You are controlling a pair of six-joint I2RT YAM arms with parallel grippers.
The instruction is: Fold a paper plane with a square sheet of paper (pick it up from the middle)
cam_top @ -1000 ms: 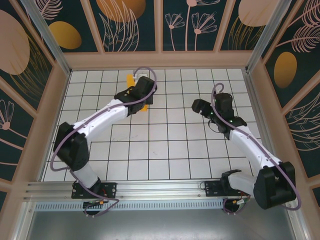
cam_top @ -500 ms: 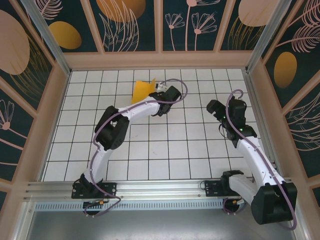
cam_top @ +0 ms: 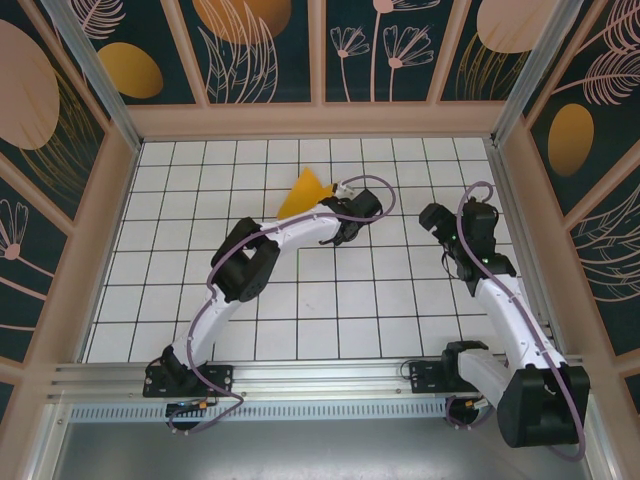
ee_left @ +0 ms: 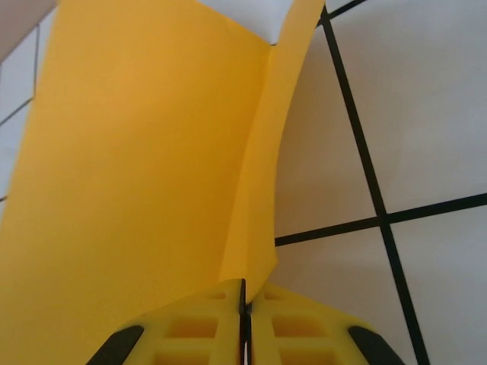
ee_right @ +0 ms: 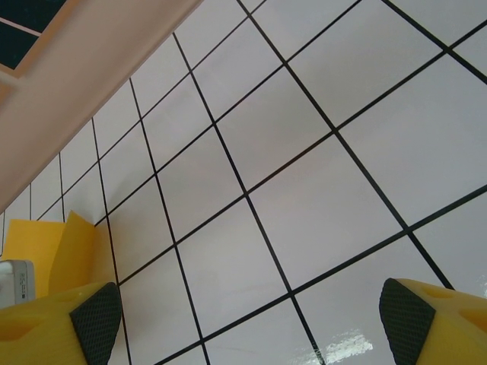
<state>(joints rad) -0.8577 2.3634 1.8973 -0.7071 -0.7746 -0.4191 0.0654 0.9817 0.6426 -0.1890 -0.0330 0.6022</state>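
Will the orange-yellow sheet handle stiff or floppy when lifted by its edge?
Probably floppy: the sheet, pinched at its edge by the left gripper, curls along a fold. Likely very light, since that small pinch seems to hold it up. It may crease easily, being so thin.

A white table (cam_top: 300, 300), ruled into square tiles by black lines, spans the enclosure inside a pale beige frame (cam_top: 320, 120). Dark teal wall panels (cam_top: 400, 85) (drawn with leaves, flowers and orange ovals (cam_top: 130, 70)) rise around it. A metal rail (cam_top: 320, 375) runs along the near edge.
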